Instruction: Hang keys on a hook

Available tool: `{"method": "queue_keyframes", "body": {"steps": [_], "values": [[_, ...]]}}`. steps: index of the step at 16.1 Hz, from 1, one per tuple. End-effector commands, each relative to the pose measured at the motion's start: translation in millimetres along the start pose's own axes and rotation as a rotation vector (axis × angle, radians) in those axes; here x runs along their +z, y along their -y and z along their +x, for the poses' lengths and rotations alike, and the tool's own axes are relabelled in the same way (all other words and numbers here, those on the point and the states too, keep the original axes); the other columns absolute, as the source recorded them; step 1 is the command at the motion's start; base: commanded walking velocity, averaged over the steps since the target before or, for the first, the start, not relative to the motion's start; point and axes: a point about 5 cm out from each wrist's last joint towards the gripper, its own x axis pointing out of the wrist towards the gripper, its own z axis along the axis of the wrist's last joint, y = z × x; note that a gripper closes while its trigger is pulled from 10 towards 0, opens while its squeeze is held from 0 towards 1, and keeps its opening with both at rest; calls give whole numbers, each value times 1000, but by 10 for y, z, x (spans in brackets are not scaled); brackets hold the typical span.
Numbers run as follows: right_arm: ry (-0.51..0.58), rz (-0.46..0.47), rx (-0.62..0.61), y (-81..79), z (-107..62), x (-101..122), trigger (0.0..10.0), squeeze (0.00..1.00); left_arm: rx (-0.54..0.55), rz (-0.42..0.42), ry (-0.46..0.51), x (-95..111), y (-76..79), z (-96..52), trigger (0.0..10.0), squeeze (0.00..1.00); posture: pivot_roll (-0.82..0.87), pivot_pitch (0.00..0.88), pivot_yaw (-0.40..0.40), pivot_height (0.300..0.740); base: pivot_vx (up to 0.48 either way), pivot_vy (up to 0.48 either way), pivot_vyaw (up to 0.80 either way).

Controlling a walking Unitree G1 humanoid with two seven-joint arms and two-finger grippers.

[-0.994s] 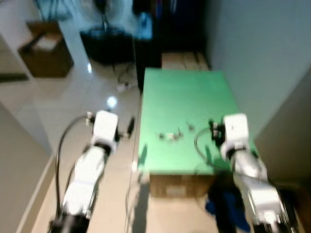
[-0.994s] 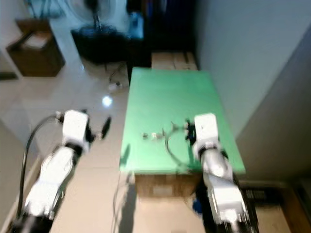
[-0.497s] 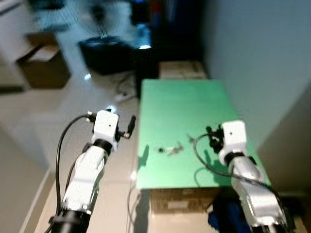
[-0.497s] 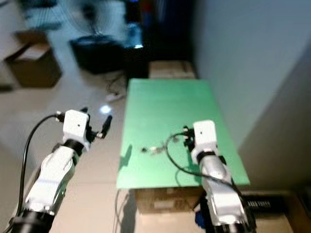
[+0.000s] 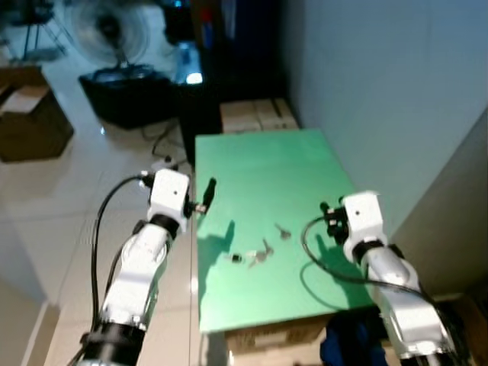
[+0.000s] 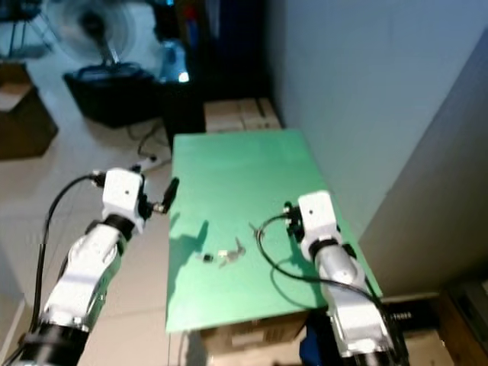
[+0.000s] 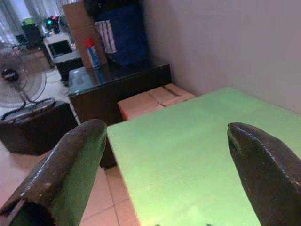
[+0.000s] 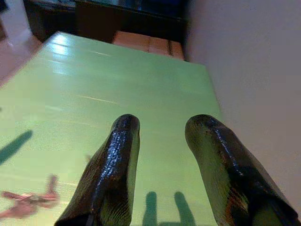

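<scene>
A bunch of keys (image 5: 255, 255) lies on the green table (image 5: 259, 168), near the middle of its front half, with a small loose piece (image 5: 284, 231) just beyond it. The keys also show blurred in the right wrist view (image 8: 28, 200). My left gripper (image 5: 207, 191) hovers at the table's left edge, its fingers spread wide and open (image 7: 164, 129) with nothing between them. Over the table's right side my right gripper (image 5: 328, 213) is held to the right of the keys; it is open by a narrow gap (image 8: 164, 121) and holds nothing.
A pale wall (image 5: 381, 91) runs along the table's right side. Cardboard boxes (image 5: 255, 114) and a dark cabinet (image 5: 206, 99) stand behind the table. A fan (image 5: 107, 30), a brown box (image 5: 27, 110) and a floor cable (image 5: 164, 145) are at the left.
The whole picture has shifted and sharpened as the camera moved. Both arms hold much the same pose and the keys lie still on the table.
</scene>
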Motion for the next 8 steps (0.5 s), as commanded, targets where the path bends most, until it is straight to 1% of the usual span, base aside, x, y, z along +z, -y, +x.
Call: {"method": "queue_keyframes", "body": {"steps": [1,2,3,5,8], "values": [[-1,-14,5,-13,10,10,10000,0,-17,6,3,14,38,9,10000,0,-142,8,35,740,300,0,800],[-32,31,-27,-13,12,-39,10000,0,-26,9,1,11,41,4,10000,0,-141,6,35,740,289,0,0],[-37,33,-32,-12,12,-46,10000,0,-27,11,2,11,40,3,10000,0,-142,4,35,740,289,0,0],[-42,7,-6,-42,2,-64,10000,0,-30,8,1,9,44,4,10000,0,-147,9,36,740,285,0,0],[-89,-11,-31,-21,-18,-146,10000,0,-54,11,-6,-2,88,7,10000,0,-147,14,40,740,266,0,0]]}}
